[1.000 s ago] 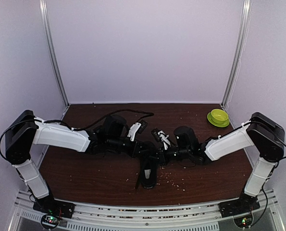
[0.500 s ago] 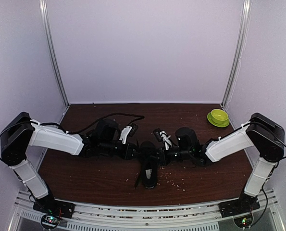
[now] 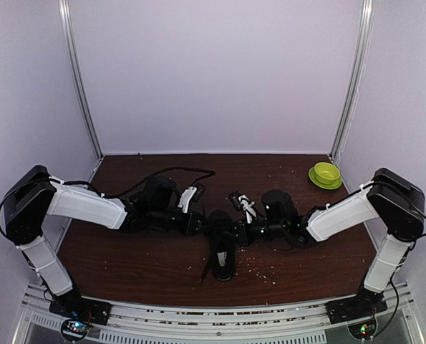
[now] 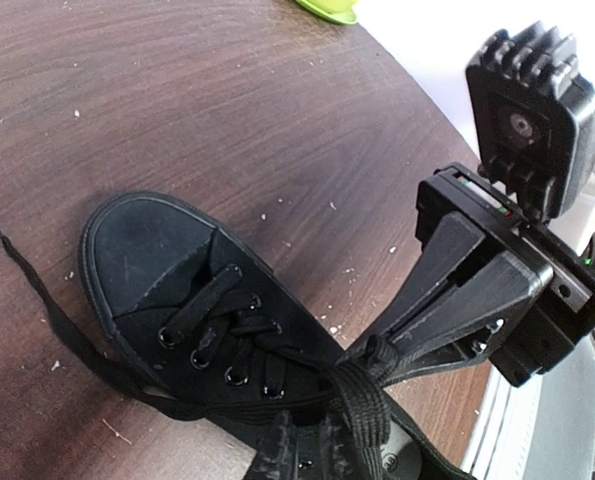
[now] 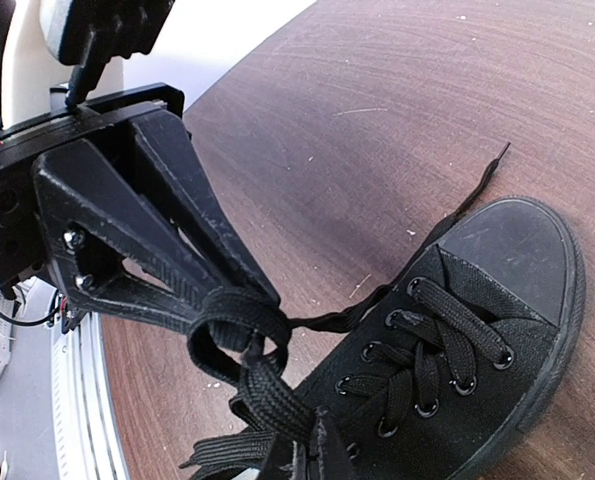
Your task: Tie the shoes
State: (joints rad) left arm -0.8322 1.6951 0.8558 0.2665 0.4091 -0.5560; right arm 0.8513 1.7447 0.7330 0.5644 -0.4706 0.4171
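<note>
The bottom edge of both wrist views is cutting off the heel of the sneaker. The laces are bunching over the tips of the right gripper, covering them. A loop is covering those of the left gripper. From above, both grippers are meeting over the sneaker's middle, and the laces are showing too small to follow. The green bowl is running off the left wrist view's top edge.
</note>
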